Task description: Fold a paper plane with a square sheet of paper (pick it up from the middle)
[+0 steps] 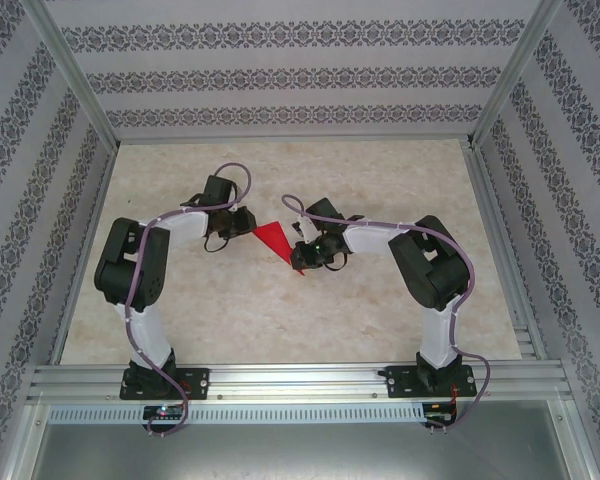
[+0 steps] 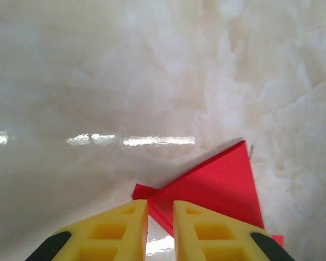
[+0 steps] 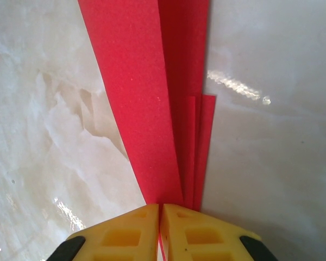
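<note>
- Overhead, your paper plane [image 1: 273,240] showed as a red folded triangle near the middle of the pale marbled desk [image 1: 280,330], spanning the space between the two arms.
- Your left gripper [image 1: 246,222] stood at the triangle's wide end, and your right gripper [image 1: 302,256] stood at its narrow tip, which pointed toward the near right.
- Seen from the left wrist, the yellow jaws of the left gripper [image 2: 160,204] stood a narrow slit apart, with glare off the desk visible through the slit.
- A folded corner of the red paper [image 2: 212,185] reached the tips of those jaws. I could not tell whether they clamped it.
- Seen from the right wrist, the jaws of the right gripper [image 3: 160,206] were pressed together with a red sliver in the seam, but they were only pressing down on the paper plane at its narrow end.
- In that view the paper [image 3: 136,81] widened away from the jaws in long creased layers, with a broad flap on the left and two narrow strips on the right.
- I could not tell whether the paper's wide end rested on the desk or hung just above it.
</note>
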Controlling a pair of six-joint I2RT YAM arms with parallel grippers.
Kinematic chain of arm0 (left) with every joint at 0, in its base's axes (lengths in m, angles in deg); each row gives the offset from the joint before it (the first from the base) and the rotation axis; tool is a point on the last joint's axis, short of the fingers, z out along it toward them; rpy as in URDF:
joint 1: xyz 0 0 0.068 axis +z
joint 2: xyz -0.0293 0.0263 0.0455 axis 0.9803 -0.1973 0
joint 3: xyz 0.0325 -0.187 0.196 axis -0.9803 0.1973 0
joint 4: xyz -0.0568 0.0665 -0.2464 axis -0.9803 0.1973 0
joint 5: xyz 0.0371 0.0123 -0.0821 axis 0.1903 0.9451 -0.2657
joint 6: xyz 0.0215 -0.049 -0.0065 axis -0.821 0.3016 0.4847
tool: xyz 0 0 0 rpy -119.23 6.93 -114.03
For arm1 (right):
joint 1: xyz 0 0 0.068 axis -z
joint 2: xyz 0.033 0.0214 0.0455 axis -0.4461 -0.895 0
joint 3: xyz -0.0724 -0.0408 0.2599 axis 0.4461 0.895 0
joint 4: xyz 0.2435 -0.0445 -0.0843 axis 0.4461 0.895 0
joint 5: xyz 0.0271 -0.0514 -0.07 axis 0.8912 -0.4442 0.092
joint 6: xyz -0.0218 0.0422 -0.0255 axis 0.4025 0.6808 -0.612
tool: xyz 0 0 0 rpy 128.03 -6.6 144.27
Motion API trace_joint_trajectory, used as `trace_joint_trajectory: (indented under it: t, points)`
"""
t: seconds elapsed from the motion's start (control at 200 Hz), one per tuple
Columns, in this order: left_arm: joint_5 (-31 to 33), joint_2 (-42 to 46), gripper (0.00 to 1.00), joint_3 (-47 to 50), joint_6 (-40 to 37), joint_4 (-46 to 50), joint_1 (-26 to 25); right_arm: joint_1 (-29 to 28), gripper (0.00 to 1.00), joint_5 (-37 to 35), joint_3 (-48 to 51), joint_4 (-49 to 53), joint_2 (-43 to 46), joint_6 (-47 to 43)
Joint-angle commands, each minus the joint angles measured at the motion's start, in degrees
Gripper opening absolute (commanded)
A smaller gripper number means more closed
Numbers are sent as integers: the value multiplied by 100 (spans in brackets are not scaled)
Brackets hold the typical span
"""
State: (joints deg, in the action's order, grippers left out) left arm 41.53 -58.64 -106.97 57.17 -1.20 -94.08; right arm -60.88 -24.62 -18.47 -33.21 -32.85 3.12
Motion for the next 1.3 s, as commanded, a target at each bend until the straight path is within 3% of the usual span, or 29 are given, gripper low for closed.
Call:
trace_joint_trajectory:
  t: [0.0,0.205,0.535,0.739,0.974,1.294]
  points:
    - [-480,603,21,320,126,-524,-12,47,12,-890,287,1015,-483,3]
    - [-965,1008,21,1016,651,-1295,-382,15,10,-979,262,1066,-482,33]
    - [-1332,150,15,1057,1169,-2067,-1119,-7,8,-1102,209,1138,-489,83]
    - [-1213,-153,14,1074,1258,-1988,-1126,-68,8,-1209,151,1184,-533,114]
    - [-400,-181,13,1172,1174,-1492,-1036,-129,8,-1581,156,1356,-612,118]
    - [-314,-257,13,1018,959,-1278,-642,-203,8,-1971,156,1631,-805,96]
